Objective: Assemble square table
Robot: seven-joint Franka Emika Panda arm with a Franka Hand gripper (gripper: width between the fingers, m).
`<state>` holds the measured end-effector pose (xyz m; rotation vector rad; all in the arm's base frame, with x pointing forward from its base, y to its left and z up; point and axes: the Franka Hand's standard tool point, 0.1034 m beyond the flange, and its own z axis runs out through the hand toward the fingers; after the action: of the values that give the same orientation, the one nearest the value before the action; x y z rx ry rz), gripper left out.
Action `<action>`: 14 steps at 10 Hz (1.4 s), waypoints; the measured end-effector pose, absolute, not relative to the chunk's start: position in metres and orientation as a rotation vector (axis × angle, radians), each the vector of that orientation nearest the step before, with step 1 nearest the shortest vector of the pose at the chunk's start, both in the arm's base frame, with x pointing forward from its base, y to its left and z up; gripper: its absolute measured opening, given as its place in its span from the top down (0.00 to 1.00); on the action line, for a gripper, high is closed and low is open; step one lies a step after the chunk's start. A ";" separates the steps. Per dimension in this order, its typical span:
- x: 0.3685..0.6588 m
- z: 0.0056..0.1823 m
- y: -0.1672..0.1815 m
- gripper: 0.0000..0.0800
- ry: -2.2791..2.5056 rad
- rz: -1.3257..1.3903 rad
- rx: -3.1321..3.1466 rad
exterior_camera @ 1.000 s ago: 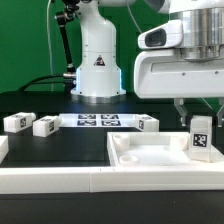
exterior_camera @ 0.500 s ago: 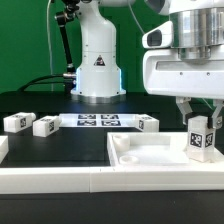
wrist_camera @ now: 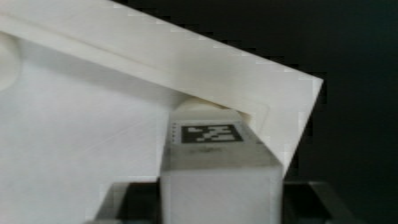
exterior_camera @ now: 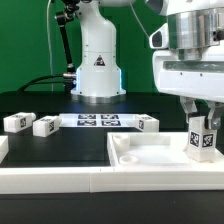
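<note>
Square table slab (exterior_camera: 150, 158): lying just under the gripper (exterior_camera: 203, 124), recessed panels facing up.
Gripper: I am watching it clamping one tagged leg (exterior_camera: 203, 142) upright at the slab's corner.
Change: gripper and leg are turned to a different angle than before.

Exterior camera sits low by the black table (exterior_camera: 60, 150), facing the arm's base (exterior_camera: 98, 65), while the wrist camera peers close onto the leg (exterior_camera: 203, 142) (wrist_camera: 214, 150) and slab (exterior_camera: 150, 155) (wrist_camera: 89, 120) corner, shared by both.
</note>
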<state>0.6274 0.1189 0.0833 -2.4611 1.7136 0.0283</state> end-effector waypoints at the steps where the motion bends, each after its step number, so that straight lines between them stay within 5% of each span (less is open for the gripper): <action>1: 0.627 0.083 0.119 0.64 1.691 0.027 -2.476; 3: 0.626 0.082 0.121 0.27 1.609 0.046 -2.540; 6: 0.624 0.080 0.123 0.19 1.282 0.030 -2.728; 14: 0.624 0.081 0.122 0.19 0.273 0.008 -3.030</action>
<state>0.6238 0.1223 0.0813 -3.0300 0.2727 0.0077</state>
